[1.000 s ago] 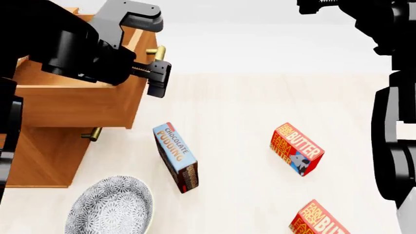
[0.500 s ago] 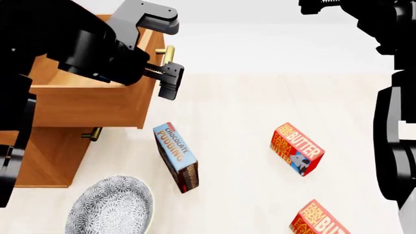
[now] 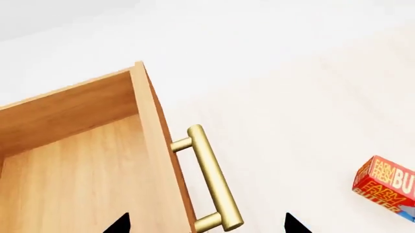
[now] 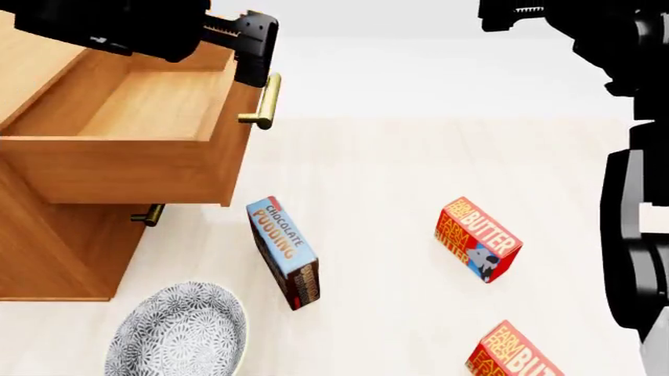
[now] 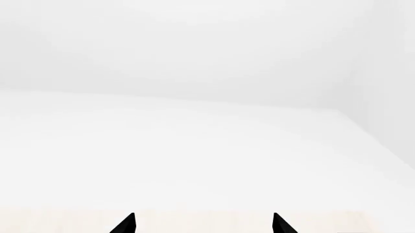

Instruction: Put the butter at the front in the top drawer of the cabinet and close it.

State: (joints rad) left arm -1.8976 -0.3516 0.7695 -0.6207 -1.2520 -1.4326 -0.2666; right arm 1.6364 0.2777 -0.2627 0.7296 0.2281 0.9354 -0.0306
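The top drawer (image 4: 125, 149) of the cabinet (image 4: 52, 251) is seen pulled well out, its inside bare as far as is shown. The left claw (image 4: 251, 43) hangs just above the drawer's brass handle (image 4: 263, 102), with its tips spread wide to either side of the bar in the left wrist view and nothing held. The right claw (image 5: 201, 224) is raised well away from everything; only two dark tips set well apart are shown, against blank white, so it is judged wide and unladen.

The opening step is judged done. Everything else is left: no butter has been picked up, none lies in the drawer, and the drawer is not yet shut.

Two cartons lie on the table (image 4: 418, 164), well apart from the left claw and far below the right one. The butter (image 4: 512, 356) wanted is taken to be the one at the lower edge of the head view, nearest the robot; the other carton (image 4: 478, 239) lies beyond it. A pudding box (image 4: 282, 251) and a bowl (image 4: 178, 333) lie nearer the cabinet.
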